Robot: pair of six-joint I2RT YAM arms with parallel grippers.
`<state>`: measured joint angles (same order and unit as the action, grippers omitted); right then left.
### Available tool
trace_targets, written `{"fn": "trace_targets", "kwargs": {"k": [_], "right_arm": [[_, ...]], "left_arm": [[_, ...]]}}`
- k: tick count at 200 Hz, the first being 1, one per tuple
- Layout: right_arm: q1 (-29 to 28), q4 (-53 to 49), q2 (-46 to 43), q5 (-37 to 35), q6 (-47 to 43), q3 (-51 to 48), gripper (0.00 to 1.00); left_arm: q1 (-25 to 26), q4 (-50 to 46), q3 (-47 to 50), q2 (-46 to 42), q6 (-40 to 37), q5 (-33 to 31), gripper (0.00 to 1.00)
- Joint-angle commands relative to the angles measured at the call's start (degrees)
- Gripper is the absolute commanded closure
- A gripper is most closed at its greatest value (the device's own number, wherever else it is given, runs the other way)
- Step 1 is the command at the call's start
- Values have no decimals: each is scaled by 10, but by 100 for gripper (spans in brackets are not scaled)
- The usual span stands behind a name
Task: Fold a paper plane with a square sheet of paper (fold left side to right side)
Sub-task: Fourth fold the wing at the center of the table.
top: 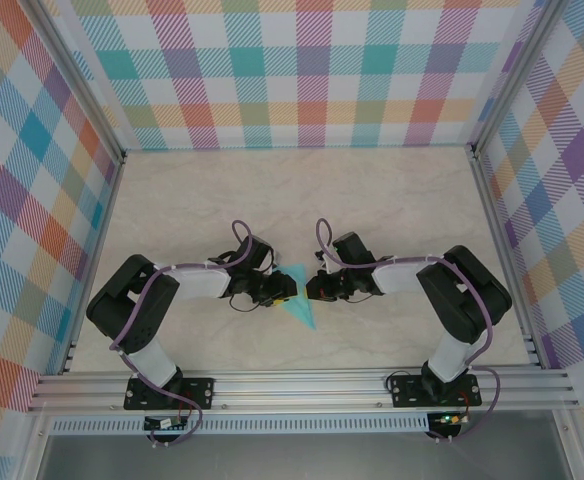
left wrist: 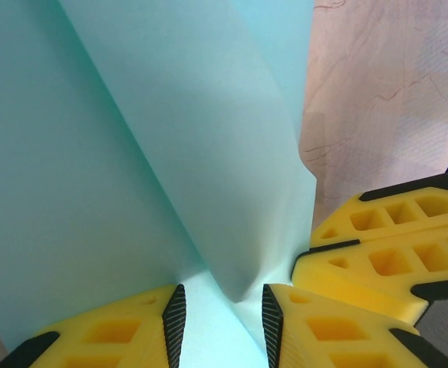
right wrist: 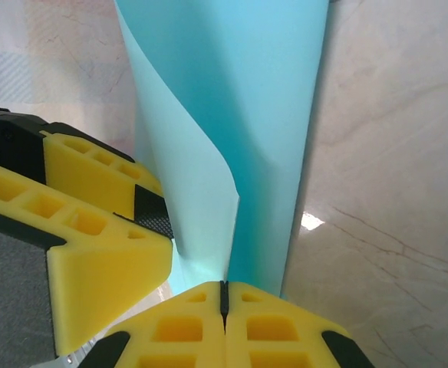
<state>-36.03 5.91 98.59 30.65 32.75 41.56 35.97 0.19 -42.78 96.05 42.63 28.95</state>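
Now paper plane (right wrist: pixel 232 100) in R claw (right wrist: pixel 224 290)

The left gripper (left wrist: pixel 218 314) stood with its jaws apart, but there was no free slot there: the paper (left wrist: pixel 132 153) filled the gap and rose as a slanted wall straight ahead of them. Hard against one side crowded the other arm's fingers (left wrist: pixel 377 253); past those, bare table (left wrist: pixel 385 92). The right gripper (right wrist: pixel 225 295) was pinched flat on the paper's flap edge, no gap between its jaws at all, paper standing ahead there too. One side was blocked by the left arm's fingers (right wrist: pixel 93 230), the other was open marble. Beyond both pairs of jaws, clear table ran to the plaid walls (top: pixel 302 70).
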Motion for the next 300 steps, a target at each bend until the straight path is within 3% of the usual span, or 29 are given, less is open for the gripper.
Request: {"fn": "trace_targets", "kwargs": {"k": [1, 125, 191, 244, 300], "right_arm": [[2, -20, 8, -8, -16, 12, 94], [1, -38, 24, -17, -26, 22, 93], [0, -109, 35, -48, -39, 40, 93], [-5, -123, 56, -53, -42, 49, 93], [-7, -125, 55, -58, -40, 48, 93]], "left_arm": [[4, -24, 11, -6, -8, -18, 65], [4, -26, 13, -8, -8, -19, 65], [3, -36, 4, -35, -14, -16, 65], [2, -82, -36, -66, -36, -20, 72], [-3, -69, -89, -7, -47, 0, 79]]}}
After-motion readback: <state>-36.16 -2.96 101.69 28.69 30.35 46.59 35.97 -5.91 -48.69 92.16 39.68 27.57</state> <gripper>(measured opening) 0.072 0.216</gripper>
